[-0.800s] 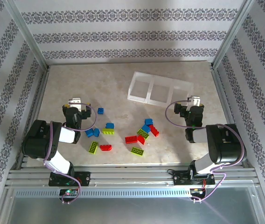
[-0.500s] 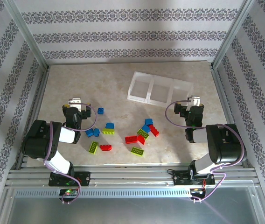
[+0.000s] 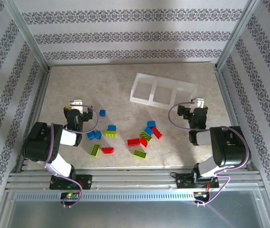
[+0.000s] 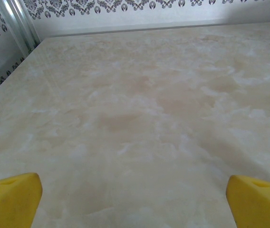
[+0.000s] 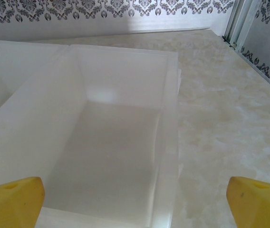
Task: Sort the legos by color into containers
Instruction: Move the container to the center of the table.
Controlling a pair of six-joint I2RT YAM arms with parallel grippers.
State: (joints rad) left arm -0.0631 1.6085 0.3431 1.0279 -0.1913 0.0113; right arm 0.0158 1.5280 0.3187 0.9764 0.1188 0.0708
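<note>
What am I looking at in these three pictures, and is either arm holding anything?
Two small robot arms are bolted at the near edge of a marbled beige table. One picture is from a fixed camera above and behind them; the other two are from wrist cameras, where the yellow wedges in the bottom corners are that arm's fingertips. On the table lie small studded plastic bricks in blue, red and lime green, loose between the arms, and a translucent white plastic tray of three joined bins farther back. The left gripper and right gripper both stand open, holding nothing.
</note>
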